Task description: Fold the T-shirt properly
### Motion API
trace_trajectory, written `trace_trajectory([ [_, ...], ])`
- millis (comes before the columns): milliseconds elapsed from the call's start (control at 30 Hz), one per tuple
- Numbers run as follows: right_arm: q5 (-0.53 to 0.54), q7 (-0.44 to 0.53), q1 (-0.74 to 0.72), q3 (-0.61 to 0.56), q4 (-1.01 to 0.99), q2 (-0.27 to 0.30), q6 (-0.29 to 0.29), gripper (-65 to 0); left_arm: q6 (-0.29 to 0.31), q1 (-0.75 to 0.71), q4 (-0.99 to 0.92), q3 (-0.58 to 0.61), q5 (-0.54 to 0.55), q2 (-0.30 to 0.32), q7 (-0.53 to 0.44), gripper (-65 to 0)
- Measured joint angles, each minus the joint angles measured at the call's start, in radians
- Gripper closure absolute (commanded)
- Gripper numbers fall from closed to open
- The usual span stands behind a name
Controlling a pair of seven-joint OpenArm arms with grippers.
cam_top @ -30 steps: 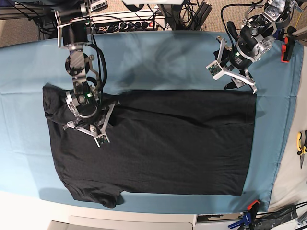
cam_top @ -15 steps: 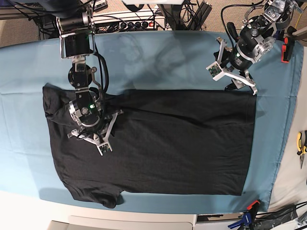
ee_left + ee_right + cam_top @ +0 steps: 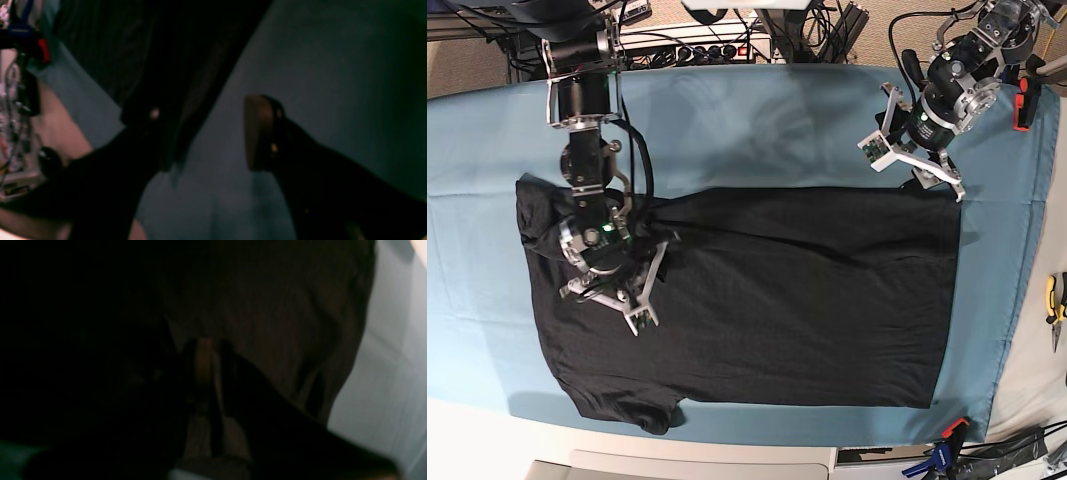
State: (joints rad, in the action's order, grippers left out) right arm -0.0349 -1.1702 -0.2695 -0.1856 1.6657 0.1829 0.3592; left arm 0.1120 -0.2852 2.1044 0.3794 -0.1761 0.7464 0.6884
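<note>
A large black T-shirt (image 3: pixel 757 295) lies spread flat on a teal cloth (image 3: pixel 727 125) that covers the table, seen from above. Its hem end lies toward the right of the base view and its collar and sleeves toward the left, where one sleeve curls at the near edge and the fabric bunches a little. The right gripper (image 3: pixel 632 300) is held well above the shirt's shoulder area, on the left of the base view; in its wrist view its fingers (image 3: pixel 203 363) look close together with only a narrow gap, dark cloth all around them, and whether they pinch any fabric cannot be told. Farther back, on the right of the base view, the left gripper (image 3: pixel 932 170) hangs above the shirt's far corner at the hem. Its fingers (image 3: pixel 257 133) are partly open with teal cloth showing between them, one finger over the shirt's edge, gripping nothing. Beyond the table's far edge lie cables and a power strip (image 3: pixel 697 45).
</note>
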Motion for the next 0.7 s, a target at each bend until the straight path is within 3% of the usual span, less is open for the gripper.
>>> trace_trajectory([
  [100,-0.005,-0.001,0.016,0.0,0.012,0.003,0.009,-26.2,0.014,0.0,-0.018,0.0,0.0,0.019,-0.007,-32.2],
  [167,-0.001,-0.011,0.043,0.0,0.012,0.006,0.039,-26.2,0.022,0.0,-0.036,0.0,-0.003,0.03,-0.005,-32.2],
  [267,0.088,-0.027,0.087,-0.002,0.051,0.033,0.093,-26.2,0.024,-0.002,-0.058,0.0,-0.003,0.035,-0.005,-32.2],
  [533,0.111,-0.011,0.344,-0.002,0.338,0.197,0.214,-26.2,0.026,-0.001,-0.064,0.0,-0.006,0.035,-0.007,-32.2],
  [700,0.038,0.002,0.537,-0.004,0.464,0.318,0.229,-26.2,0.027,-0.002,-0.064,0.0,-0.006,0.037,-0.012,-32.2],
])
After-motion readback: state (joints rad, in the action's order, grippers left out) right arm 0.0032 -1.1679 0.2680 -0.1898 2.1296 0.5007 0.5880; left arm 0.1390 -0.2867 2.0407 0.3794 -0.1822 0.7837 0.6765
